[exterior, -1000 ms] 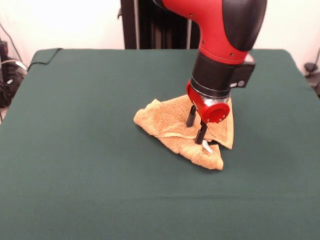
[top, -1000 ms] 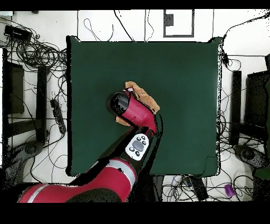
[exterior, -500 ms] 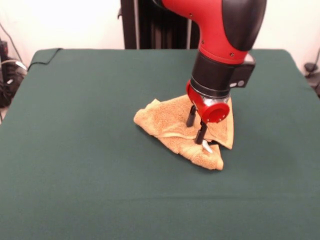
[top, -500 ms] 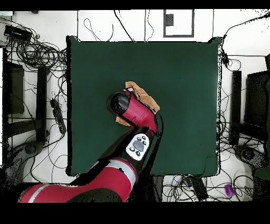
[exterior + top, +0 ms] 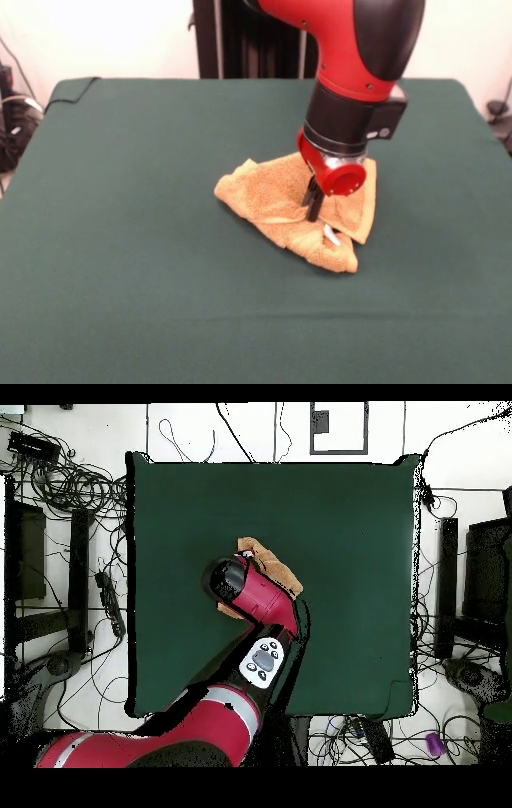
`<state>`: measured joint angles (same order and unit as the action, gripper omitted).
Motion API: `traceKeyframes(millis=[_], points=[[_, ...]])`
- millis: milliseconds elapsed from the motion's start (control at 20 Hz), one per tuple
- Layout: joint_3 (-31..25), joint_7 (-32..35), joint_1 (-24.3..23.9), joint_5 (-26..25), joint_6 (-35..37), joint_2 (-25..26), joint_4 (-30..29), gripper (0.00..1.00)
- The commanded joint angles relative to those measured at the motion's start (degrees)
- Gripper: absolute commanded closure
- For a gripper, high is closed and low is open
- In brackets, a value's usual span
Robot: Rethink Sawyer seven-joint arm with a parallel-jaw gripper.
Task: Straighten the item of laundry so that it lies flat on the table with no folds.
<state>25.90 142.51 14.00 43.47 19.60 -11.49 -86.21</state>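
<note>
The orange-tan towel [image 5: 268, 200] lies crumpled in a rough triangle, with folded layers, near the middle of the green table [image 5: 120, 256]. Its white tag [image 5: 330, 235] shows at the near right corner. My gripper [image 5: 314, 203] comes straight down onto the towel's right part. Its two black fingers are pressed together, pinching a fold of the towel just behind the tag. In the overhead view the red arm [image 5: 250, 589] covers the gripper and most of the towel [image 5: 278, 568], which peeks out above and to the right of the wrist on the table [image 5: 350, 534].
The black pedestal column [image 5: 240, 40] stands behind the table's far edge. Green cloth stretches wide on all sides of the towel. Cables [image 5: 70, 484] and dark equipment [image 5: 448, 584] lie on the floor round the table.
The two fingers, spread apart on the towel before, have closed together on a fold. The wrist has stayed at the same height. The towel's outline has barely shifted.
</note>
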Motion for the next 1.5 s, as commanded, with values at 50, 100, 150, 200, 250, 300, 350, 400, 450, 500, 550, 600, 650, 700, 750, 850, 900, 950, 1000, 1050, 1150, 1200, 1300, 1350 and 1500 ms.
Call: traceKeyframes(millis=[50, 100, 150, 200, 250, 300, 350, 400, 450, 500, 550, 600, 650, 700, 750, 850, 900, 950, 1000, 1050, 1150, 1200, 1300, 1350, 1500], points=[[-7.8, 13.9, 1.5, 1.7, 4.0, 3.4, 0.0, 1.0], [-7.5, 14.2, 1.7, 1.7, 4.3, 3.6, 0.2, 1.0], [-7.2, 14.4, 1.8, 1.7, 4.6, 3.8, 0.5, 1.0], [-6.2, 14.9, 2.1, 1.3, 6.0, 4.3, 1.4, 1.0], [-4.9, 15.1, 2.6, 0.7, 6.7, 4.8, 2.1, 1.0], [-2.2, 16.8, 3.8, 0.1, 9.3, 5.8, 3.6, 1.0], [-1.1, 17.3, 4.4, -0.1, 10.0, 6.0, 4.0, 1.0], [0.2, 18.0, 4.9, -0.3, 10.9, 6.5, 4.8, 1.0], [0.4, 18.0, 5.0, -0.2, 11.0, 6.5, 4.8, 1.0], [0.5, 17.9, 5.1, -0.2, 11.0, 6.6, 4.8, 1.0], [0.7, 17.8, 5.2, -0.1, 11.0, 6.6, 4.8, 1.0], [0.8, 17.7, 5.3, 0.0, 11.0, 6.7, 4.8, 1.0], [1.0, 17.6, 5.4, 0.1, 11.1, 6.8, 4.9, 1.0], [1.0, 17.4, 5.4, 0.2, 11.1, 6.7, 4.8, 1.0], [1.0, 17.3, 5.4, 0.3, 11.2, 6.6, 4.8, 1.0], [0.6, 17.1, 5.3, 0.6, 11.4, 6.5, 4.8, 1.0], [0.4, 17.1, 5.4, 0.7, 11.2, 6.5, 4.8, 1.0], [0.3, 17.0, 5.3, 0.8, 11.0, 6.7, 4.9, 1.0], [0.1, 17.0, 5.3, 1.0, 10.7, 6.9, 5.1, 1.0], [-0.7, 16.9, 5.1, 1.5, 9.6, 7.1, 5.0, 1.0], [-1.7, 16.9, 4.8, 2.2, 8.3, 7.4, 5.1, 1.0], [-2.4, 16.8, 4.6, 2.6, 7.5, 7.5, 5.2, 1.0], [-3.3, 17.1, 4.2, 3.3, 7.0, 7.9, 6.0, 1.0], [-3.8, 17.3, 4.0, 3.7, 6.7, 8.0, 6.4, 1.0], [-4.5, 18.0, 4.0, 4.7, 6.2, 8.3, 7.3, 1.0]])
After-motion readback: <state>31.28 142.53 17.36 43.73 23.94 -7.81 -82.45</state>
